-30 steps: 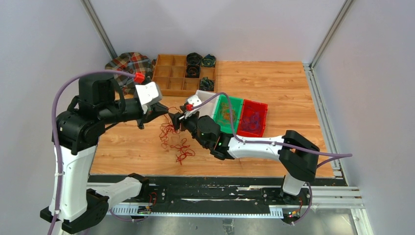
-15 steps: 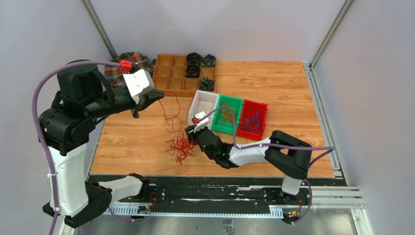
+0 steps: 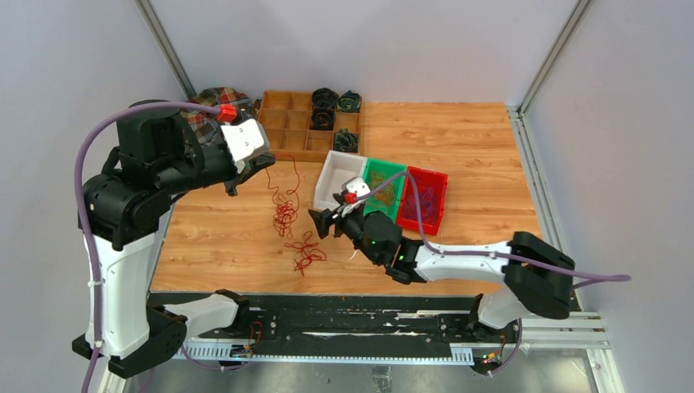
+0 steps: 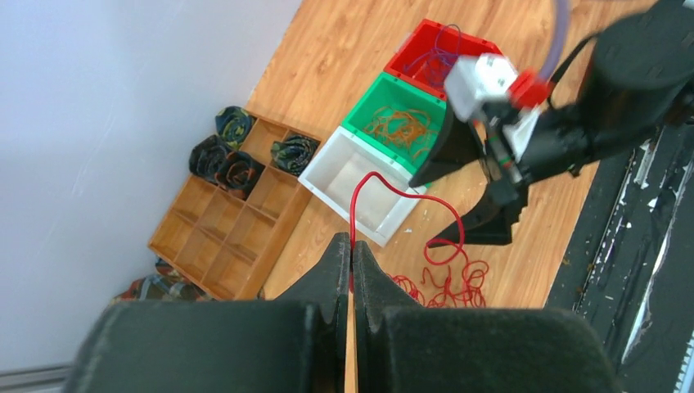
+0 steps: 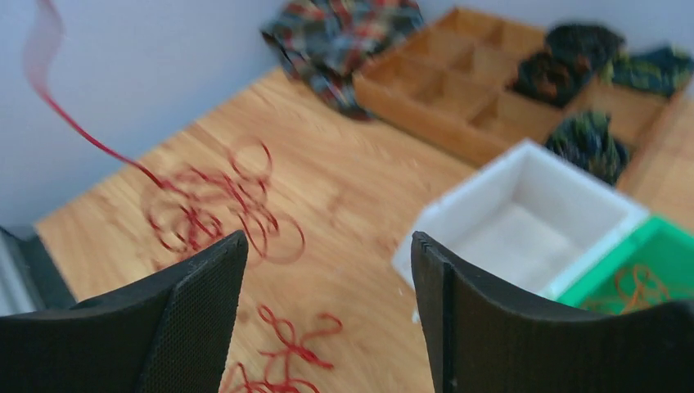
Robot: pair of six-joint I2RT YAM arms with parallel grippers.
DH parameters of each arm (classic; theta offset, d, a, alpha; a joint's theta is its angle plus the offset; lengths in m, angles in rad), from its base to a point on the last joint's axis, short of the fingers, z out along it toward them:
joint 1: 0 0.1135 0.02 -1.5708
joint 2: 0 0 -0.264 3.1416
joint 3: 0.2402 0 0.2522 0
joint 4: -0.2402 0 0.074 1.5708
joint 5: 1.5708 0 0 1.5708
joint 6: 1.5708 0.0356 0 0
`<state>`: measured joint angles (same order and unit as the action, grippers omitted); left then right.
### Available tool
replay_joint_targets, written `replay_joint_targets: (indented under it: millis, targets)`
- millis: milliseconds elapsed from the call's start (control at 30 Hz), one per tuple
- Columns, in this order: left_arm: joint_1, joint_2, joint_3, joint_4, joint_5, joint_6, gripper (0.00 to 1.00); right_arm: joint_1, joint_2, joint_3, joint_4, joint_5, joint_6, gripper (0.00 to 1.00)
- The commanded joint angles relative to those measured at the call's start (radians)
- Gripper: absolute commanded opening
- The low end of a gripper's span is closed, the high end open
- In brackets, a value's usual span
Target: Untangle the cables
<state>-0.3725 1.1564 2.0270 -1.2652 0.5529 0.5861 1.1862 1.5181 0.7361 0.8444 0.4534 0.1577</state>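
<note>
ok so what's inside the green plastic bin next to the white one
A loose tangle of thin orange wires lies on the floor of the green plastic bin. The right arm's white wrist block covers one corner, so anything there cannot be seen.

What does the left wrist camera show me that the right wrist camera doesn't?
Only the left wrist view shows the left gripper shut on a red wire that rises from the table. It also shows the right gripper open nearby, and the red bin holding purple wires. Only the right wrist view shows the red tangle unobstructed on the wood, in two clumps, with its own fingers wide apart and gripping nothing. Both views show the white bin, the green bin and the wooden tray.
</note>
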Motion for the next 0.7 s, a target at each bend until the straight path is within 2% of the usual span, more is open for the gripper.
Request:
replay_joint_targets:
  millis: [0, 167, 433, 533, 667]
  targets:
    - [0.0, -0.022, -0.015, 0.01, -0.001, 0.027, 0.0, -0.004, -0.104, 0.076, -0.068, -0.236, -0.128, 0.74]
    - [0.001, -0.02, -0.008, 0.009, 0.005, 0.026, 0.0, -0.002, -0.115, 0.136, -0.088, -0.47, -0.152, 0.75]
    - [0.001, -0.024, 0.03, 0.01, 0.026, 0.003, 0.0, -0.003, -0.019, 0.256, -0.089, -0.514, -0.144, 0.74]
    - [0.0, -0.02, 0.049, 0.01, 0.039, -0.009, 0.0, -0.006, 0.028, 0.293, -0.087, -0.514, -0.119, 0.7]
    - [0.002, -0.008, 0.088, 0.012, 0.053, -0.034, 0.0, -0.019, 0.094, 0.337, -0.103, -0.498, -0.07, 0.5]
